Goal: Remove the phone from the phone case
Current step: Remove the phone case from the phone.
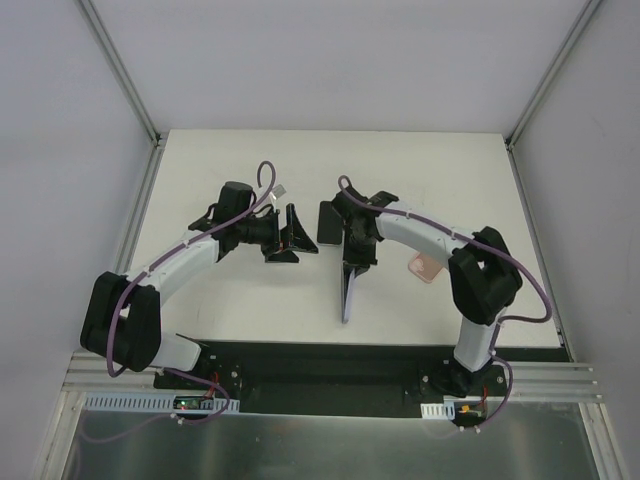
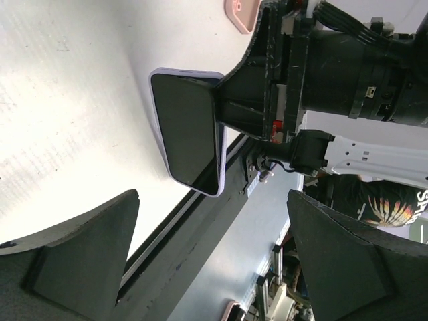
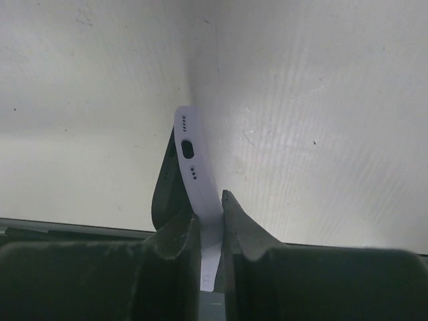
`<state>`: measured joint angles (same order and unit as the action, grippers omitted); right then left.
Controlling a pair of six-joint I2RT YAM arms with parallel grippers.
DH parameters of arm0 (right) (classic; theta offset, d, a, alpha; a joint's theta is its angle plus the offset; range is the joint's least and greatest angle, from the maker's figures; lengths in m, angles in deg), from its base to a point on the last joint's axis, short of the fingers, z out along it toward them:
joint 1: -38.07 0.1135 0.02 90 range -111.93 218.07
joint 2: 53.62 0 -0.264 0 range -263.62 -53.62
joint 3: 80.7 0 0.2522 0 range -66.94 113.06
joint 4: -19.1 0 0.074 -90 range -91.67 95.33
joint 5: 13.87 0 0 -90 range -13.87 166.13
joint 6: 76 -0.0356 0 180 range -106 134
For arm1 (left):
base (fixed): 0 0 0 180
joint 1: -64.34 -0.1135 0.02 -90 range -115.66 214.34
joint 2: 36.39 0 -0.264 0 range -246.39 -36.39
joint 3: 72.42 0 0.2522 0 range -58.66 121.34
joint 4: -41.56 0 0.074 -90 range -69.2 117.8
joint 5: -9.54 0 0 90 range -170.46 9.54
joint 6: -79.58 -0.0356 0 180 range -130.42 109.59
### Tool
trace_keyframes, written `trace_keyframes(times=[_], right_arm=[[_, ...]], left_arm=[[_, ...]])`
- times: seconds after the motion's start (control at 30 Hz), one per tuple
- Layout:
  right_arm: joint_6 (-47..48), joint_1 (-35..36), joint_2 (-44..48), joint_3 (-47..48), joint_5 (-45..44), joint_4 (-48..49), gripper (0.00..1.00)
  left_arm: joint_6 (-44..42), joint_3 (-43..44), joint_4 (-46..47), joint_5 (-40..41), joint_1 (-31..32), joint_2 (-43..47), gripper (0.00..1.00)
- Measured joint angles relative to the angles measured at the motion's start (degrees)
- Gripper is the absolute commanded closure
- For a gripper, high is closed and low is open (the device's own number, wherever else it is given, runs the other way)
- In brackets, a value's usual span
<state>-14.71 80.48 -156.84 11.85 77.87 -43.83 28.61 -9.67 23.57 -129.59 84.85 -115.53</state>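
Note:
The phone, its dark screen (image 2: 189, 127) showing, sits in a lavender phone case (image 2: 221, 160) and stands on edge above the table (image 1: 250, 300). My right gripper (image 1: 352, 262) is shut on one end of it. In the right wrist view the two fingers (image 3: 179, 234) pinch the case's pale bottom edge (image 3: 190, 164) with its port cut-out, and the dark phone (image 3: 166, 190) shows on the left. My left gripper (image 1: 295, 240) stands open just left of the phone, with nothing between its wide-apart fingers (image 2: 87, 254).
A small pink object (image 1: 427, 267) lies on the table to the right of the right gripper, and also shows in the left wrist view as a pink object (image 2: 242, 13). A black strip (image 1: 300, 360) and metal rails border the table's near edge. White walls enclose the sides.

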Motion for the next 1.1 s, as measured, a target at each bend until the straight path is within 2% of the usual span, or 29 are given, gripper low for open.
trace_keyframes(times=[0.2,0.4,0.57,1.1], right_arm=[[-1.29,1.38,-5.97,2.73,0.92,0.85,0.98],[-1.95,1.38,-3.89,-0.83,1.05,3.96,0.91],[-1.97,1.57,-2.89,-3.15,0.07,5.14,0.89],[-1.99,6.16,-6.45,0.35,-3.69,4.63,0.86]], left_arm=[[0.37,-0.04,-1.38,1.42,0.0,-0.5,0.1],[0.37,-0.04,-2.38,1.75,0.0,-0.48,0.1],[0.46,-0.04,-2.43,1.97,0.15,-0.48,0.12],[1.14,-1.11,-2.43,3.39,1.66,-2.58,0.19]])
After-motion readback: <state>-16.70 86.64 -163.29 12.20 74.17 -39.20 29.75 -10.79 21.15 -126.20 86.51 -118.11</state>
